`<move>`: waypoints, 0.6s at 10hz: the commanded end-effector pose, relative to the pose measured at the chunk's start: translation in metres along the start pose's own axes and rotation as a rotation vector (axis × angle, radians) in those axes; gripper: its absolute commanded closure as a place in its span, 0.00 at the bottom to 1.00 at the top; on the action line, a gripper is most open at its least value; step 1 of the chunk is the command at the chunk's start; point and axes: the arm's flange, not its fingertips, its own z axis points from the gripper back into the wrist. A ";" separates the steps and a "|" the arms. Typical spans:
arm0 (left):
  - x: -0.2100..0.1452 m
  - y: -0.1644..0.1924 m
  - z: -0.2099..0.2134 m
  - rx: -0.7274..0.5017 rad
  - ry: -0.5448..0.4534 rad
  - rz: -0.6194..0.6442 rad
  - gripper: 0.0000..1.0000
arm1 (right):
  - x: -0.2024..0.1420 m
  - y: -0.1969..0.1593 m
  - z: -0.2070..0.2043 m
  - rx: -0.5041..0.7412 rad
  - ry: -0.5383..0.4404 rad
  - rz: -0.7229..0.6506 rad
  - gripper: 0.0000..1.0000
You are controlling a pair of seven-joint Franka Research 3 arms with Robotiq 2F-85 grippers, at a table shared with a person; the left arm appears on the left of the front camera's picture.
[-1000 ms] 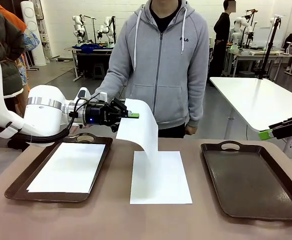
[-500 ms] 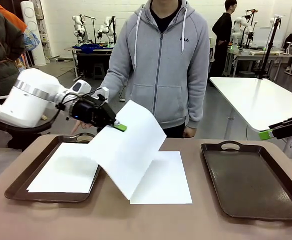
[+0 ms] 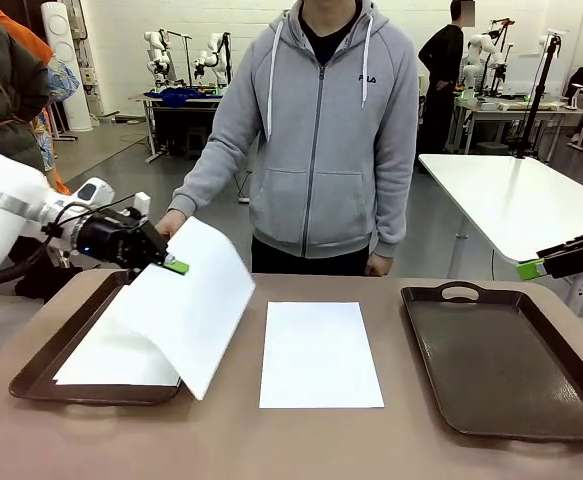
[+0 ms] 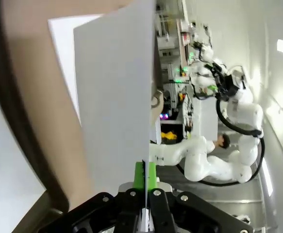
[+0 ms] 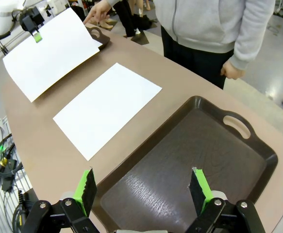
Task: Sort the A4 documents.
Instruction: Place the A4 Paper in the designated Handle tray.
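Brown table: left gripper clenched on edge of lifted sheet, which hides part of left tray and second sheet inside. Right gripper spread wide above right tray.

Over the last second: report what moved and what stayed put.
The left gripper, shut on the held sheet, swung it left and down from above the middle sheet to over the left tray, where it hangs tilted above the tray's sheet. The middle sheet, right tray and open right gripper stayed put.
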 end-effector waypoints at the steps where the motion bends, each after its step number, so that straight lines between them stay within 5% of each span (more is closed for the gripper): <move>1: -0.012 0.004 0.012 0.061 -0.025 0.042 0.99 | -0.001 -0.003 -0.004 0.020 -0.026 0.005 0.00; 6: 0.005 0.036 0.050 0.299 -0.100 0.078 0.99 | -0.001 -0.003 -0.004 0.020 -0.026 0.005 0.00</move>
